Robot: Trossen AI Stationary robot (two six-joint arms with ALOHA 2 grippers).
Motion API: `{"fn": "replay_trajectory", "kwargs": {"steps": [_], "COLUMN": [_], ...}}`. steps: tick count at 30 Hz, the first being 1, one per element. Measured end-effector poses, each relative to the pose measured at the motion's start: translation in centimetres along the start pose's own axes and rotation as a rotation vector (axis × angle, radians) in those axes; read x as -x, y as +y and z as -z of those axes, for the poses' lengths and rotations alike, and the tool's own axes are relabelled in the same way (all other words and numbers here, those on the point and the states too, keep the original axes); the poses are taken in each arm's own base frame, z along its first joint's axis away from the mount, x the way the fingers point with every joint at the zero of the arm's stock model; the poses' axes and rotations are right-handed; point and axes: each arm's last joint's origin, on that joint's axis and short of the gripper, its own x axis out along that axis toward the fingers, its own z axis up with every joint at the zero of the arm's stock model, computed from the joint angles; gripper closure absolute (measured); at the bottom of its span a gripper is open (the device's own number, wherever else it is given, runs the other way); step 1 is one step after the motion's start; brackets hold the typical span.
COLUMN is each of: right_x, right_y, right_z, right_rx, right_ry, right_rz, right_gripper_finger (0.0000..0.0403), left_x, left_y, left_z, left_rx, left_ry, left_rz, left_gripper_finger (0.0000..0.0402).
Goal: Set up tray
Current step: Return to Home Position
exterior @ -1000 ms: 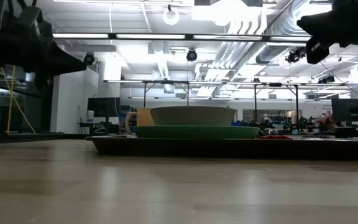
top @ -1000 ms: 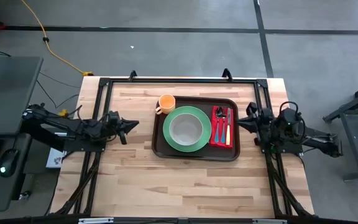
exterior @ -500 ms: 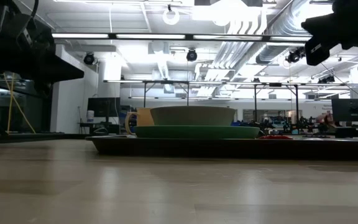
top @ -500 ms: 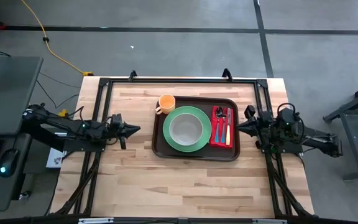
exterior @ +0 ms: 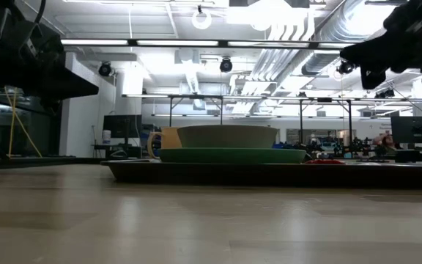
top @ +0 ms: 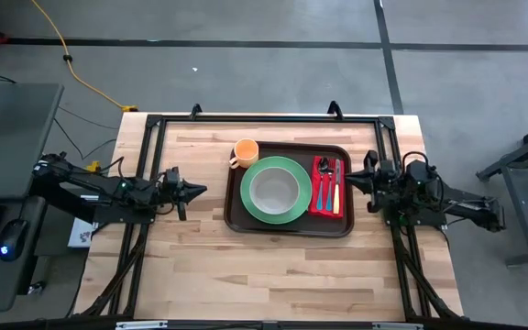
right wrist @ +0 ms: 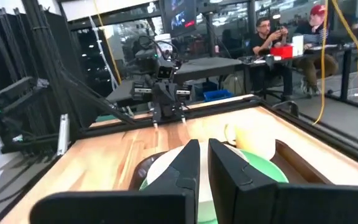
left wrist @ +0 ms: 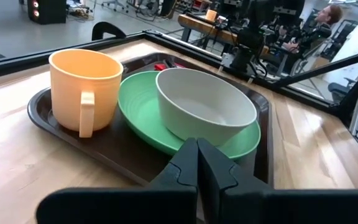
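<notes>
Showing only from above: cutlery (top: 326,188) on red napkin (top: 313,206) in tray (top: 287,229)

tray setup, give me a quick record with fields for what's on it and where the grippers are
left gripper: shut, raised, left of tray
right gripper: raised, right of tray
tray: on the table
cup: on tray, corner nearest left gripper
plate: on tray, bowl on it
napkin: tray's right end, under spoon, fork, knife

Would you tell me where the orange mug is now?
High view: the orange mug sits on the tray, at its top-left corner beside the green plate.
</notes>
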Motion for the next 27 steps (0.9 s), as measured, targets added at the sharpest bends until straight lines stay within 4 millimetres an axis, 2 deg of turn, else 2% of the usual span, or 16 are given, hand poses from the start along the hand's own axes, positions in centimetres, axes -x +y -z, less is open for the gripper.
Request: {"fn": "replay_trajectory", "kwargs": {"steps": [6,21,27], "right_x": [-0.5,-0.5,-0.5], "right_y": [-0.4,-0.5,-0.5], "right_z": [1.9,2.0,2.0], "right_rx": [-0.033,0.014,-0.077], "right_ry": [-0.033,-0.017,-0.016], "right_rz": [-0.008,0.0,-0.005], "right_gripper_finger": [0.0392,0.0392,0.0392], "left_x": [0.0,0.0,0.0], "left_y": [0.0,0.0,0.0], "left_z": [0.0,0.0,0.0], "left_rx": [-0.007,0.013,0.029], "left_ry": [0.0,0.0,0.002], "left_rz": [-0.002,-0.003,-0.003], "left_gripper_finger": [0.0371,0.0371,0.0371]}}
